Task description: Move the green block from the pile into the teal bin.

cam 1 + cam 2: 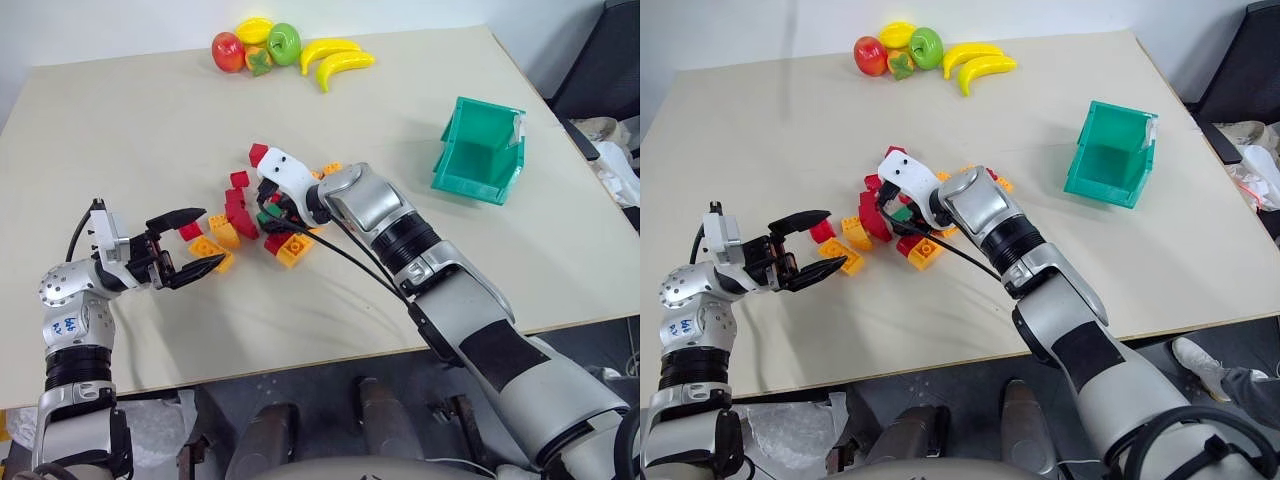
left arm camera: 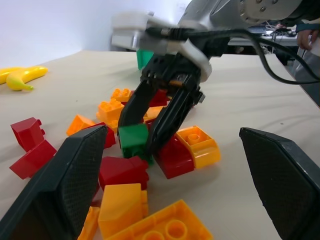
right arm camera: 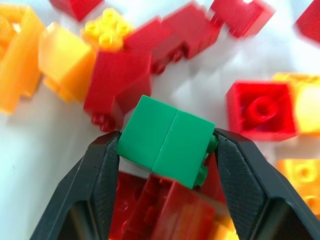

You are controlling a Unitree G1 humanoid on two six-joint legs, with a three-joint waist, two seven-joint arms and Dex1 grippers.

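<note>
The green block sits in the middle of the pile of red and orange bricks, near the table's centre. My right gripper reaches down into the pile and is shut on the green block, one black finger pressed on each side of it. The block still rests among red bricks. My left gripper hovers open just left of the pile, nothing between its fingers. The teal bin stands to the right of the pile, well apart from it, its opening facing up and toward the pile.
A group of plastic fruit, with bananas, an apple and a green apple, lies at the table's far edge. The table's right edge runs just beyond the bin. Bare tabletop lies between the pile and the bin.
</note>
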